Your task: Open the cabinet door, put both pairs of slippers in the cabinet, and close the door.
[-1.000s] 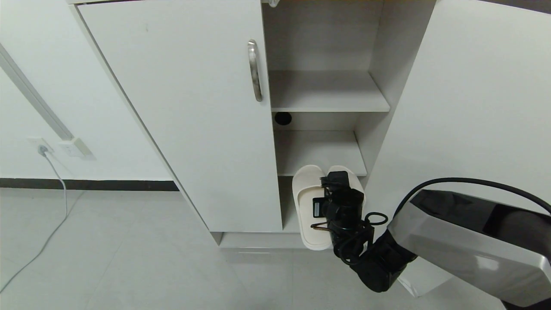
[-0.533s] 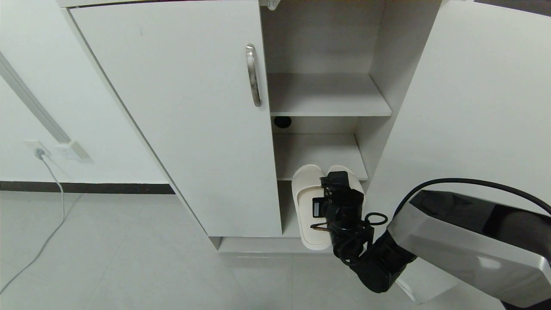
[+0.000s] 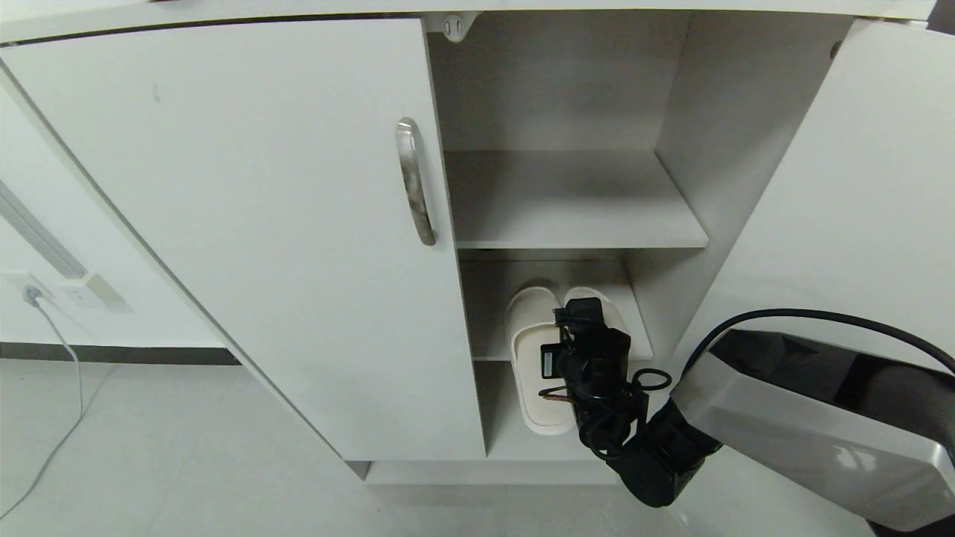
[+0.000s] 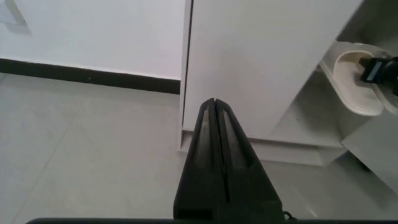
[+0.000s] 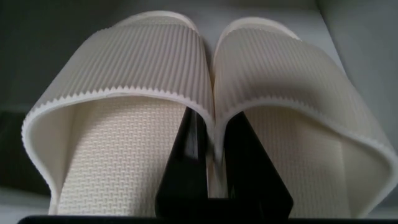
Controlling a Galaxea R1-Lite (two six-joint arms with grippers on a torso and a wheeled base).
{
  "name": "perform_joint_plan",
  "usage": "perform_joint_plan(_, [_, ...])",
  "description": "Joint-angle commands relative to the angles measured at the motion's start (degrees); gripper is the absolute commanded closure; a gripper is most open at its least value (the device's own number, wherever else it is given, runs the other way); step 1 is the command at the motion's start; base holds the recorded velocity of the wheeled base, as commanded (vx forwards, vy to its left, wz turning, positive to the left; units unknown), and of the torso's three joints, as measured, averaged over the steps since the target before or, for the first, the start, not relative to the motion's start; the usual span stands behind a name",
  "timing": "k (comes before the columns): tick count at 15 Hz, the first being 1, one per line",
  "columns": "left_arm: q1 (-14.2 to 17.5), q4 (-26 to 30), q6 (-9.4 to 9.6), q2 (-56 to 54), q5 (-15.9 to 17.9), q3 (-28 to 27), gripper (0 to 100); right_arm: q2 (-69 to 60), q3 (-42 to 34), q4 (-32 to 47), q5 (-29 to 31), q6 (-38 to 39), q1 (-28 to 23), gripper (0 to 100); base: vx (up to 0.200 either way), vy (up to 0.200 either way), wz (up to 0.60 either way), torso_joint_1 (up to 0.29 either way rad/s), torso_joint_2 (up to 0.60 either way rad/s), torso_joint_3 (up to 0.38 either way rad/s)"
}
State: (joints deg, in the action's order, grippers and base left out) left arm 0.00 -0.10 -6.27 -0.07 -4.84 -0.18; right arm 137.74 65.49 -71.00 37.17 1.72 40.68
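Observation:
A pair of white slippers [image 3: 533, 358] hangs side by side in my right gripper [image 3: 571, 317], which is shut on their inner edges [image 5: 211, 134]. Their ribbed straps [image 5: 124, 81] face the wrist camera. The toes reach over the lower shelf [image 3: 489, 328] inside the cabinet's open right half. The right door [image 3: 858, 186] stands swung open; the left door [image 3: 246, 224] with its metal handle [image 3: 414, 183] is closed. My left gripper [image 4: 214, 106] is shut with nothing in it, low over the floor before the closed door, with the slippers [image 4: 354, 81] off to one side.
A bare upper shelf [image 3: 567, 201] sits above the slippers. A wall socket with a grey cable [image 3: 30, 294] is at the far left, above a black skirting strip [image 3: 112, 353]. Grey floor tiles [image 3: 186, 462] lie free in front of the cabinet.
The head view has shifted closer to the cabinet. The held slippers now reach further in over the lower shelf than before. The right gripper's hold on them is unchanged.

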Motion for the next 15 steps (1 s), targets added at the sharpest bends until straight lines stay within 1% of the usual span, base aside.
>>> perform_joint_plan(1, [0.00, 0.01, 0.03, 0.07, -0.08, 0.01, 100, -0.02, 0.34, 0.16, -0.17, -0.05, -0.34, 100, 0.000, 0.000, 0.00, 0.000, 0.00, 0.000])
perform_joint_plan(6, [0.00, 0.01, -0.06, 0.07, -0.17, 0.01, 100, 2.53, 3.59, 0.42, -0.34, -0.05, -1.57, 100, 0.000, 0.000, 0.00, 0.000, 0.00, 0.000])
perform_joint_plan(8, [0.00, 0.01, -0.06, 0.07, -0.26, 0.01, 100, 3.06, 6.06, 2.27, -0.34, -0.40, -2.10, 100, 0.000, 0.000, 0.00, 0.000, 0.00, 0.000])
perform_joint_plan(11, [0.00, 0.01, -0.06, 0.07, -0.26, 0.01, 100, 3.85, 13.17, 8.77, -0.52, -0.40, -3.15, 100, 0.000, 0.000, 0.00, 0.000, 0.00, 0.000])
perform_joint_plan(15, [0.00, -0.08, -0.06, 0.07, -0.26, 0.01, 100, 5.96, 21.61, 13.61, -0.52, -0.40, -3.68, 100, 0.000, 0.000, 0.00, 0.000, 0.00, 0.000])
